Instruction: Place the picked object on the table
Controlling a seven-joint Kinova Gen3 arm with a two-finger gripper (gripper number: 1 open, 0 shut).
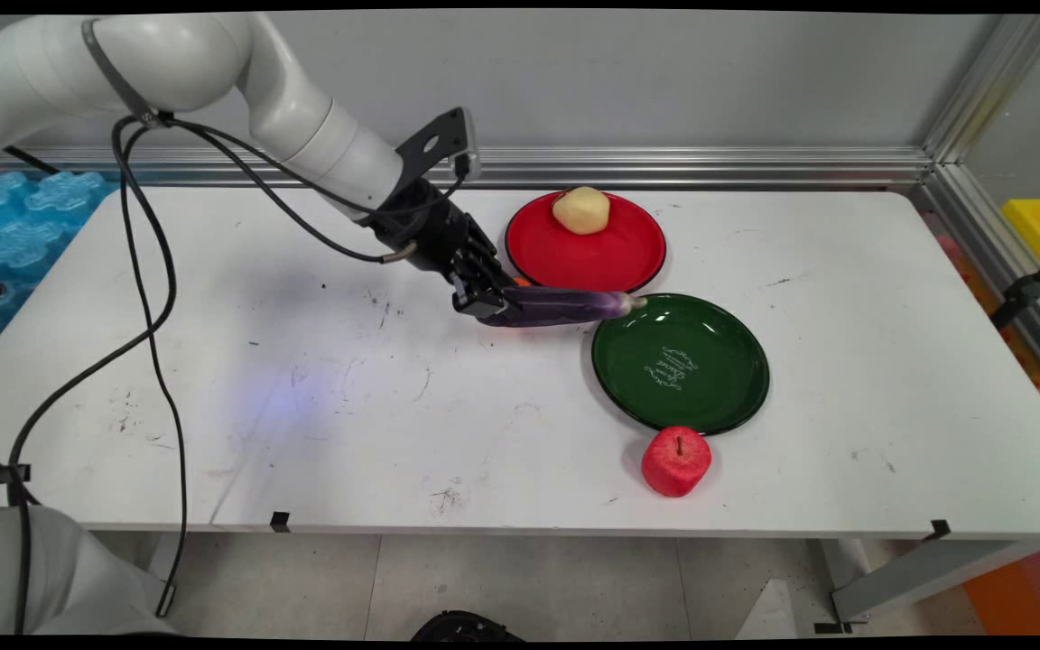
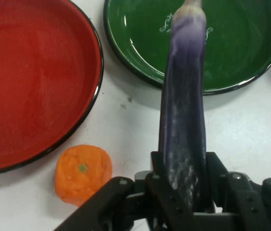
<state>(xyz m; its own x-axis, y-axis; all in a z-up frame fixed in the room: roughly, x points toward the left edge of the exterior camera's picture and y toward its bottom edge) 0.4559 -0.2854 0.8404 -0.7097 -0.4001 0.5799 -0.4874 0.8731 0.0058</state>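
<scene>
My gripper is shut on one end of a long purple eggplant, which is held well above the table. Its pale tip reaches over the rim of the green plate. The red plate sits just behind, with a pale yellow potato-like fruit on its far side. A small orange fruit lies on the table beside the red plate, close to my fingers; in the main view only a sliver of the orange fruit shows behind the eggplant.
A red apple stands on the table in front of the green plate, near the front edge. Black cables hang from the arm over the table's left side. Blue trays lie beyond the left edge, a yellow bin at the far right.
</scene>
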